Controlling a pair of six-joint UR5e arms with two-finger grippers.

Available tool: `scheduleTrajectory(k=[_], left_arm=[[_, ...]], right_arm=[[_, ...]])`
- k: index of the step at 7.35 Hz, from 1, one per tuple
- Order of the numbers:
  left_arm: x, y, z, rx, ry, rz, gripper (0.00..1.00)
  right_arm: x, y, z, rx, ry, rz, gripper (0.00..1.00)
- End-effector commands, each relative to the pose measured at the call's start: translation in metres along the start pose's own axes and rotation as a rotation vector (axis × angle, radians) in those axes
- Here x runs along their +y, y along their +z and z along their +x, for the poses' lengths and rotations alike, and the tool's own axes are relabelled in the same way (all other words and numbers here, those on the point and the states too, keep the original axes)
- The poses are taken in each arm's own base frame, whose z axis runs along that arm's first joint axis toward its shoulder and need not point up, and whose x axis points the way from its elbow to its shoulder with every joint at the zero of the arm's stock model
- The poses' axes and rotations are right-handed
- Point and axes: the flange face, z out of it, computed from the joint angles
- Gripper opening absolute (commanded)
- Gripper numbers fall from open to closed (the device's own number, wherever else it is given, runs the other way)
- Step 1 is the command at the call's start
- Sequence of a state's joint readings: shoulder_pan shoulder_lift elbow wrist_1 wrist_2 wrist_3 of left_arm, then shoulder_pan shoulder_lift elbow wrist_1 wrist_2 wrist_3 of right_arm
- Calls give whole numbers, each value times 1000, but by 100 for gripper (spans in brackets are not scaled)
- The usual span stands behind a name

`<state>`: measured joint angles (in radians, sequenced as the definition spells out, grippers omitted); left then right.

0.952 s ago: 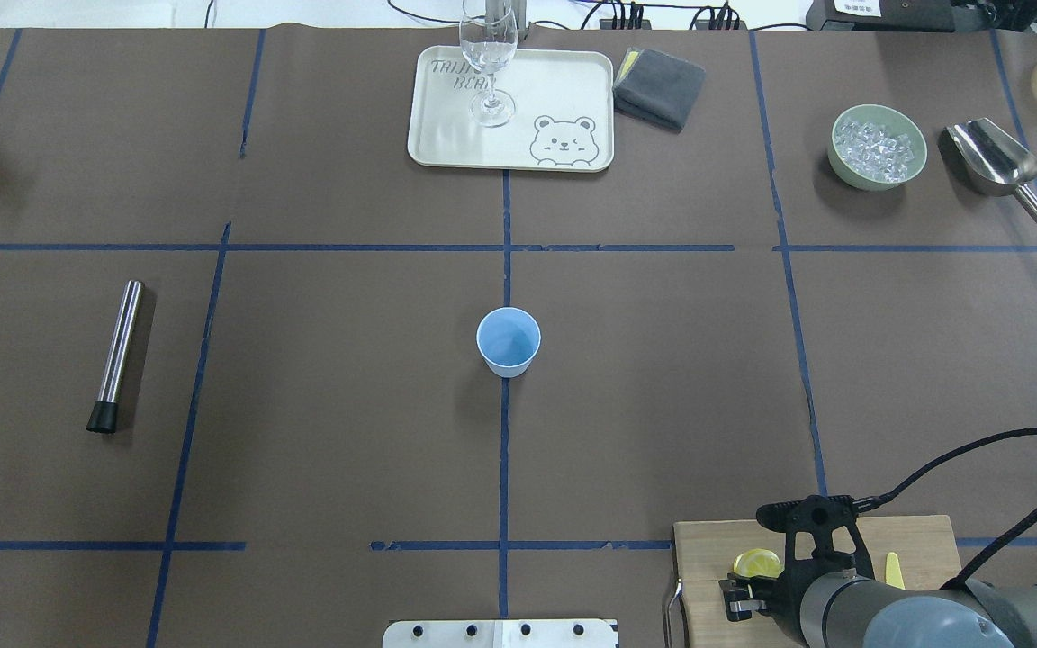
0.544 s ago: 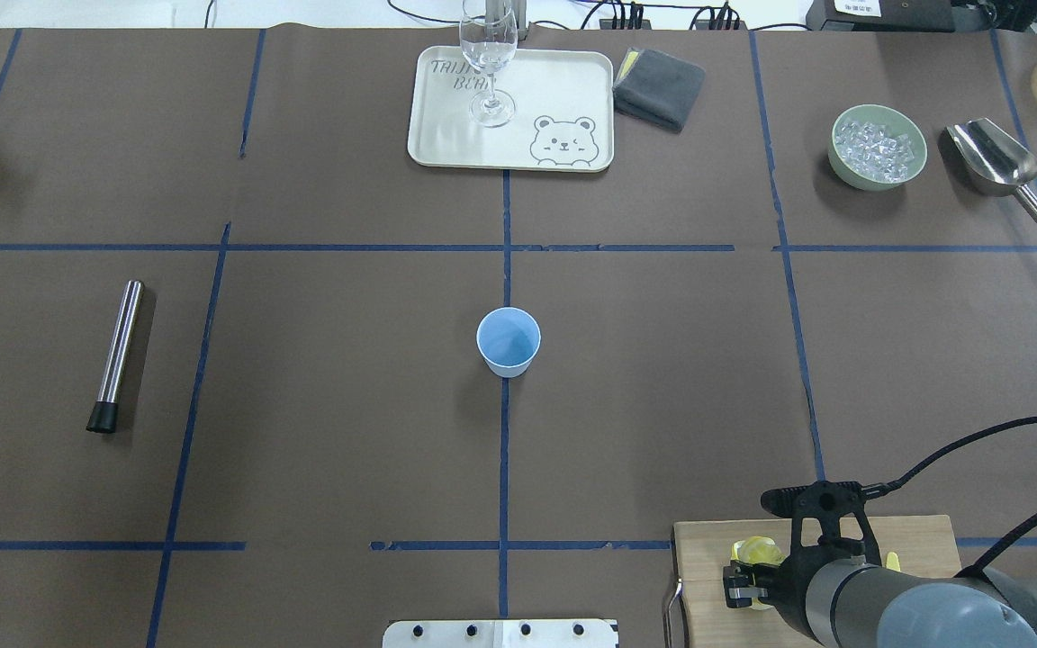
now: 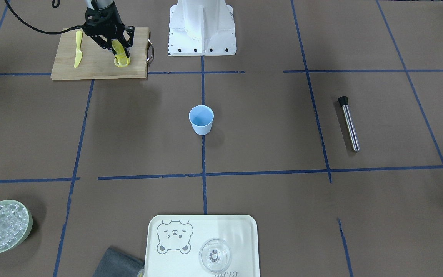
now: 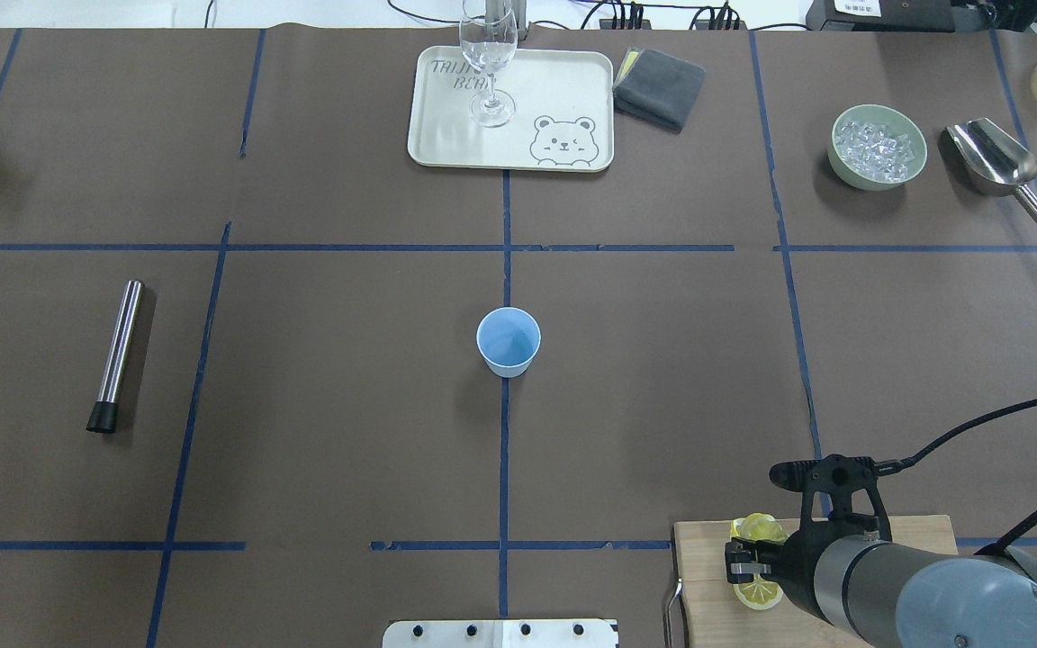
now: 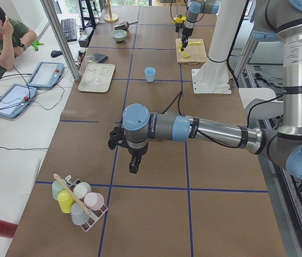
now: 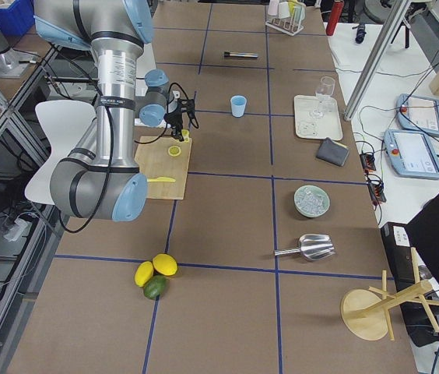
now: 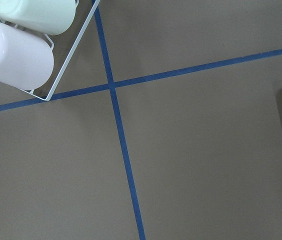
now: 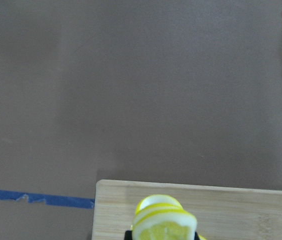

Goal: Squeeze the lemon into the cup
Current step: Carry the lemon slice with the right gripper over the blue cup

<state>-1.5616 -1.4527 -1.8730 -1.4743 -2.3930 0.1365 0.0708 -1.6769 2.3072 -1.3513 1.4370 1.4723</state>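
Nearest, the right gripper (image 3: 118, 45) fingers grasp the lemon (image 8: 165, 220) just above the cutting board (image 3: 98, 66), with a second slice (image 3: 122, 61) lying on it. Carry the lemon level until it is centred over the cup (image 4: 508, 340), well apart at mid-bench, and only then clench harder. I cannot tell the state of the left gripper (image 5: 134, 164) fingers.

right hand (image 4: 742, 560) pinching lemon (image 4: 760, 527), cup (image 4: 508, 342) well apart
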Motion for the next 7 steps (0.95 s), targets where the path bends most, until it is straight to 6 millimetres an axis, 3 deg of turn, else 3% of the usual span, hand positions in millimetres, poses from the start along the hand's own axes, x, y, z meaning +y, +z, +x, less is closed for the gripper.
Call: scheduleTrajectory(k=[1, 4, 7], left_arm=[[0, 0, 0, 0, 1, 1, 100], [0, 1, -1, 0, -1, -1, 100], [0, 2, -2, 0, -3, -3, 100]], right_arm=[[-9, -1, -17, 20, 12, -15, 15], [-39, -21, -83, 29, 34, -7, 15], [-124, -36, -160, 57, 110, -3, 15]])
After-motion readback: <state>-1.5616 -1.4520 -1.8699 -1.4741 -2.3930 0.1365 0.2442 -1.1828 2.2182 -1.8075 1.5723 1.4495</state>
